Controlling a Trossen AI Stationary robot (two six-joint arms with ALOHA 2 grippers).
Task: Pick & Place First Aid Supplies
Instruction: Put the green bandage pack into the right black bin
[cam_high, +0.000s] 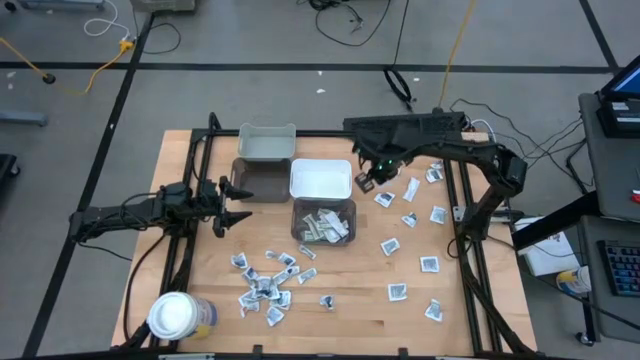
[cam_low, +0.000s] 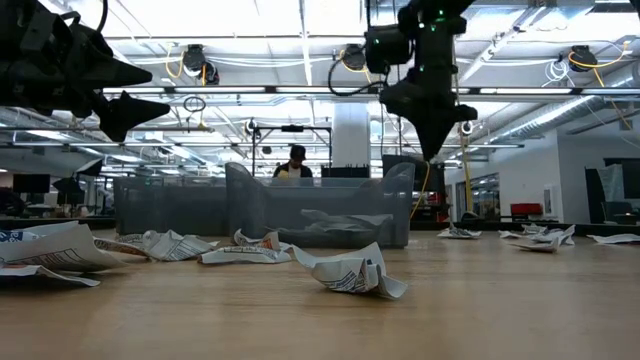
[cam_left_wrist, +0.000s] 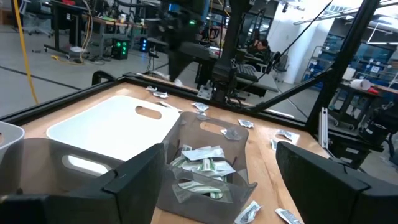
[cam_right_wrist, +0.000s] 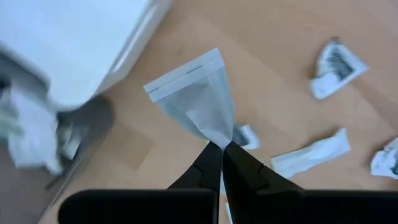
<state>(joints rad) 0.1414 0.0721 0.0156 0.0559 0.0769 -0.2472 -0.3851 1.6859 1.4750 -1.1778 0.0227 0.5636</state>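
Packet (cam_right_wrist: 199, 102) pinched in right gripper (cam_right_wrist: 222, 148) tips, apparently above table.

1. The wooden table (cam_high: 340, 310) carries 4 bins near its middle: a pale bin (cam_high: 267, 142) at the far side, a dark grey bin (cam_high: 258, 180) in front of it, a white bin (cam_high: 320, 179) beside that, and a clear grey bin (cam_high: 323, 222) nearest the front.
2. A cluster of packets (cam_high: 264, 285) lies on the left front part of the table.
3. More packets (cam_high: 410, 219) lie scattered, well apart, over the right half.
4. A white-lidded jar (cam_high: 177, 316) stands at the front left corner.
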